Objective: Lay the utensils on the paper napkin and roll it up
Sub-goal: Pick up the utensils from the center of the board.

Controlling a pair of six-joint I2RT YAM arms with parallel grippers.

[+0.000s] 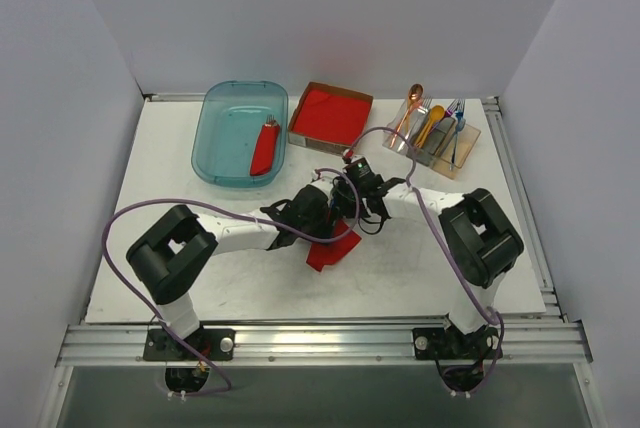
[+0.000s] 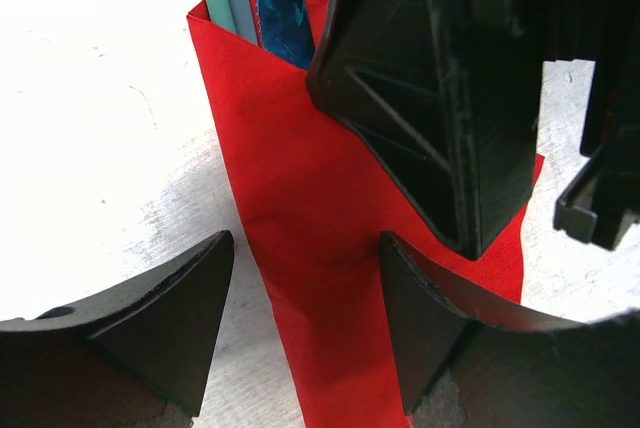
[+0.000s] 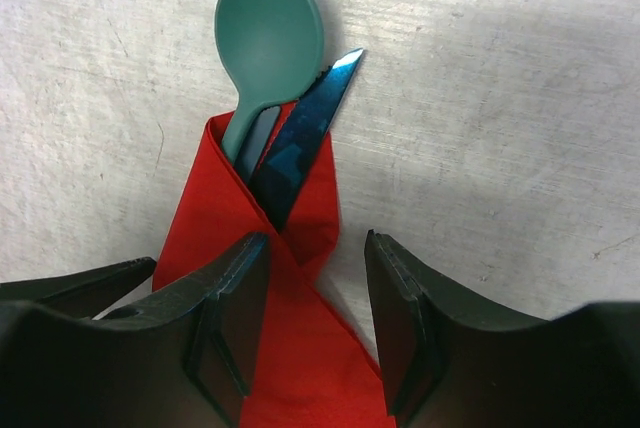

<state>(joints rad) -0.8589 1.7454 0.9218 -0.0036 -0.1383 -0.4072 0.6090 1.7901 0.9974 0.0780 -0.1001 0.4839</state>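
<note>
1. At the near edge, bare table (image 1: 420, 278) lies between the arm bases and the work, so I judge there is open room to pull back toward the rail.
2. Mid-table, the paper napkin (image 1: 335, 248) lies folded into a narrow wrap, with both grippers crowded over it.
3. The left gripper (image 2: 305, 278) has its jaws apart. They straddle the wrap's lower strip, one finger just beside its edge and the other over the red paper, clamping nothing.
4. The right gripper (image 3: 315, 248) also stands with jaws apart, low over the wrap. Just beyond it the teal spoon (image 3: 270, 38) and blue knife (image 3: 305, 138) poke out, their handles tucked inside the fold.
5. Placing the utensils looks done. The roll seems only partly made, with a loose, flat tail left to wind.
6. Between the grippers room is tight, and the right gripper's body fills much of the left wrist view. The tabletop to either side is free.
7. Far back, well apart from the work, stand a teal bin (image 1: 240, 98) holding a red bundle (image 1: 265, 148), a cardboard box (image 1: 330, 88) of red napkins, and a clear holder (image 1: 470, 143) with an orange spoon (image 1: 413, 98).
</note>
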